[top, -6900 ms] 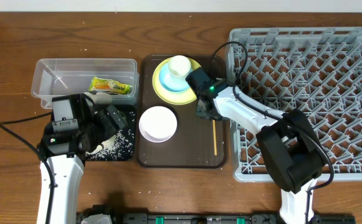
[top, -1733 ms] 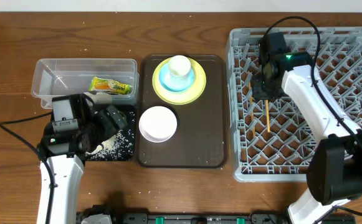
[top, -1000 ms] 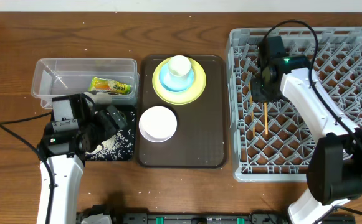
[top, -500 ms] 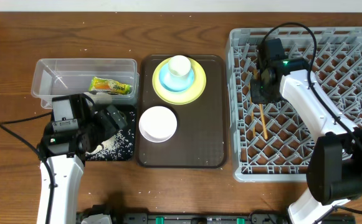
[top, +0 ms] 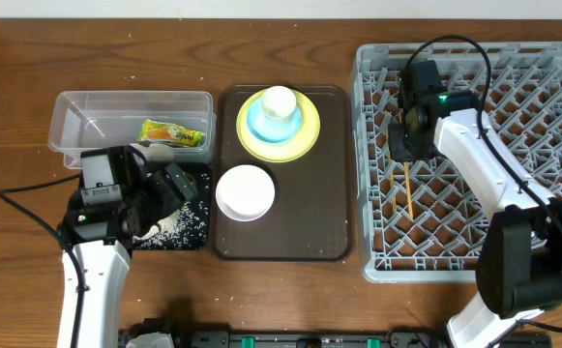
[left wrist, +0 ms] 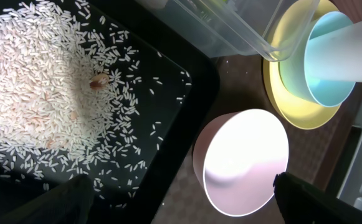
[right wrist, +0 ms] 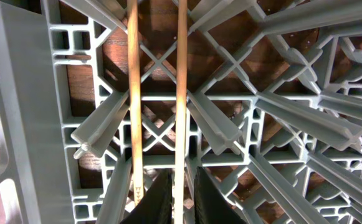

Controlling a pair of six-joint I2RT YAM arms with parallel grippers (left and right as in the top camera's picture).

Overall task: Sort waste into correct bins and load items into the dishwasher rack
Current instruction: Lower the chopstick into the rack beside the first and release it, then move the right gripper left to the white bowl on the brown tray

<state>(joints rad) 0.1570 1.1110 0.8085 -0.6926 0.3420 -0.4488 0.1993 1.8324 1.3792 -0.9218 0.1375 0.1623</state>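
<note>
- The left tool point(top: 172, 188) is spread wide over the shallow black rectangular tray point(left wrist: 163, 113).
- The right tool point(right wrist: 182, 194) sits around one thin wooden chopstick point(right wrist: 181, 93) in the big grey plastic rack point(top: 551, 145) at 3 o'clock. I cannot tell if it pinches.

A brown wooden bench point(top: 19, 58) with clear grain fills the view. A pale strip point(top: 164, 8) runs along its far edge. The light is even.

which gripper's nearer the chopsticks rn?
Right. The right gripper sits over the rack, at the upper end of the chopsticks, with one stick between its fingers. The left gripper hangs over the black tray of rice, far to the left.
</note>
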